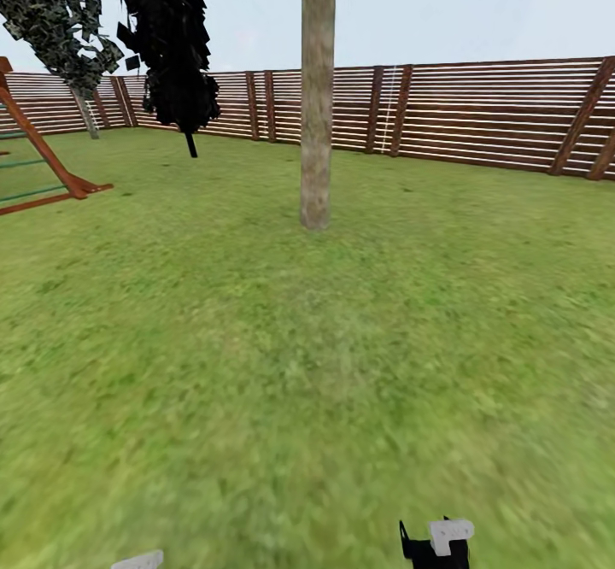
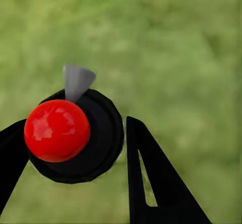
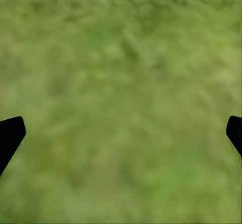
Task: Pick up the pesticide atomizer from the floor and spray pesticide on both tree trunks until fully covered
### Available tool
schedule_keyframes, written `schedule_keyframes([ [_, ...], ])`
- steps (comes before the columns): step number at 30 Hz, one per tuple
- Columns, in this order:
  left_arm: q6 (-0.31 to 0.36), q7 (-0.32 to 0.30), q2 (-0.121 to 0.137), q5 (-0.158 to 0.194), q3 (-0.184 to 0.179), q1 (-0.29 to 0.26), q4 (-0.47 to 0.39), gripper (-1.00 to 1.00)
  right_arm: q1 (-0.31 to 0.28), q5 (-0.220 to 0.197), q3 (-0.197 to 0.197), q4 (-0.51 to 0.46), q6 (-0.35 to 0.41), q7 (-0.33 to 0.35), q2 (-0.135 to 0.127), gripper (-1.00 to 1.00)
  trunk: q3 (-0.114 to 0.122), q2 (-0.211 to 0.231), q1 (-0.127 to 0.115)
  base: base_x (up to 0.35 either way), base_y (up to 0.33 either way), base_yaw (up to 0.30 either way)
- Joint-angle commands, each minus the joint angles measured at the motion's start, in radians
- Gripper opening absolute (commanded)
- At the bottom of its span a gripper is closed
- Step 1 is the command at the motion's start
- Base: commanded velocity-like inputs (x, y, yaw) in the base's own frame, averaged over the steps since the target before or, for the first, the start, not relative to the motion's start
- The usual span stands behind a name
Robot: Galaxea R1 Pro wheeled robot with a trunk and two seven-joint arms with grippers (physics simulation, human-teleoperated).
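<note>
The pesticide atomizer (image 2: 75,138) is a round black body with a glossy red ball on top and a small grey nozzle. It sits between the two black fingers of my left gripper (image 2: 70,133), which is shut on it above the grass floor (image 2: 191,47). My right gripper (image 3: 121,133) is open over bare grass, with only its fingertips (image 3: 10,135) at the frame edges. A tall, straight, mottled grey-tan tree trunk (image 1: 317,99) stands ahead at the centre of the lawn. A second, thinner, leaning trunk (image 1: 86,114) stands far back left under a leafy crown.
A black, narrow cypress (image 1: 171,39) hangs in front of the brown slat fence (image 1: 478,112) that rings the lawn. A red-brown wooden play frame (image 1: 47,163) stands at the left edge. Part of my right arm (image 1: 437,543) pokes in low in the head view.
</note>
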Motion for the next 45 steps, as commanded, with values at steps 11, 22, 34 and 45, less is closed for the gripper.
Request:
schedule_keyframes([
  [11,-0.003,-0.001,0.0,0.01,-0.003,-0.001,0.001,-1.0,0.0,-0.009,0.009,0.0,-0.003,-0.003,-0.001,1.0,-0.001,0.0,0.0,0.34,0.0,0.0],
  [22,-0.003,-0.001,0.001,0.01,-0.003,0.0,0.001,-1.0,0.0,-0.009,0.009,0.0,-0.003,-0.003,0.0,1.0,-0.001,0.0,0.0,0.34,0.0,0.0],
  [34,-0.003,-0.001,0.001,0.01,-0.003,-0.001,0.001,-1.0,0.0,-0.009,0.009,0.001,-0.003,-0.001,-0.001,1.0,-0.001,0.0,0.0,0.34,0.0,0.0],
  [45,-0.003,-0.001,0.001,0.01,-0.003,-0.001,0.001,-1.0,0.0,-0.009,0.009,0.001,-0.003,-0.001,0.0,1.0,-0.001,0.0,0.0,0.34,0.0,0.0],
])
